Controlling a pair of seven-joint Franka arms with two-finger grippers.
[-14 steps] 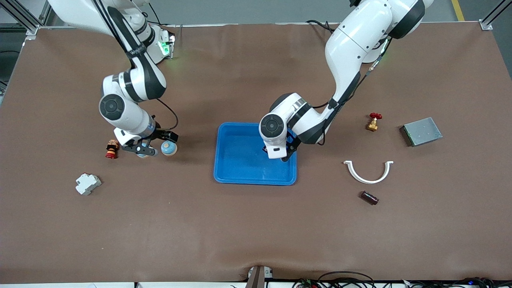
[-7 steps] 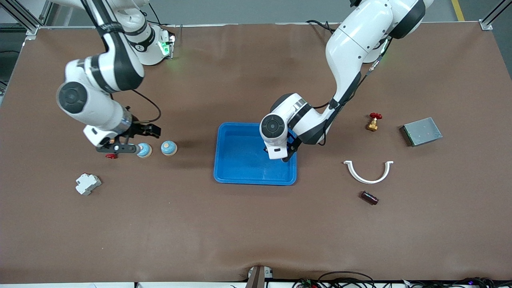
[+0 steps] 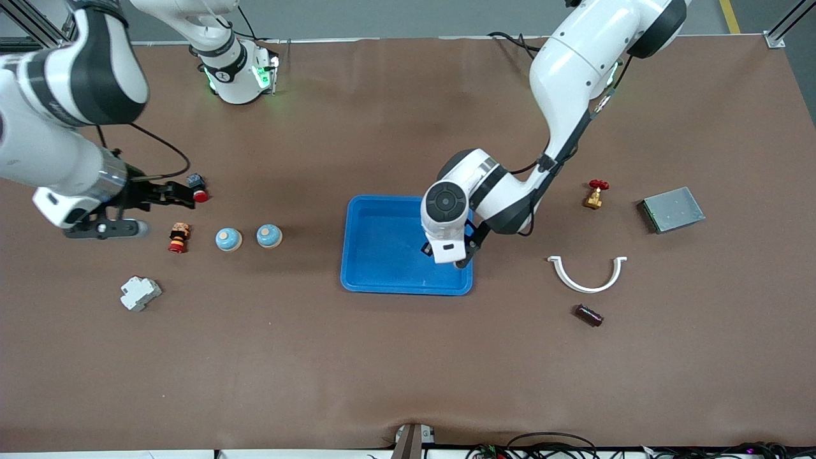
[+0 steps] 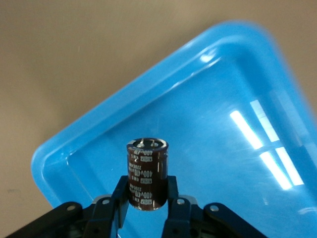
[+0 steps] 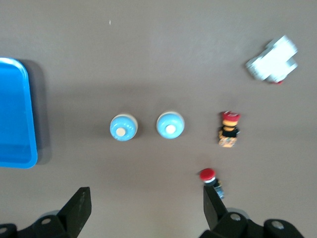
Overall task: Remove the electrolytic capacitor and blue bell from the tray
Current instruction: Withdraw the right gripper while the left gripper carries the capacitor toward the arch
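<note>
My left gripper (image 3: 454, 257) hangs over the blue tray (image 3: 408, 288), at the corner nearest the left arm's end. It is shut on a dark brown capacitor (image 4: 146, 171), which stands upright between the fingers above the tray floor (image 4: 223, 148). A second dark cylinder (image 3: 588, 315) lies on the table toward the left arm's end. Two blue dome bells (image 3: 228, 240) (image 3: 269, 236) sit side by side on the table between the tray and the right arm's end. My right gripper (image 3: 137, 210) is raised and open near that end, holding nothing; both bells (image 5: 123, 128) (image 5: 170, 124) show below it.
Near the right gripper are a red push button (image 3: 198, 191), a red-and-orange part (image 3: 179, 237) and a white breaker (image 3: 139, 292). Toward the left arm's end lie a white curved clip (image 3: 588, 274), a red-handled brass valve (image 3: 596, 193) and a grey metal box (image 3: 673, 209).
The right arm has lifted off the bells and swung toward its end of the table, still open; both bells stay on the table. The left hand has shifted slightly over the tray.
</note>
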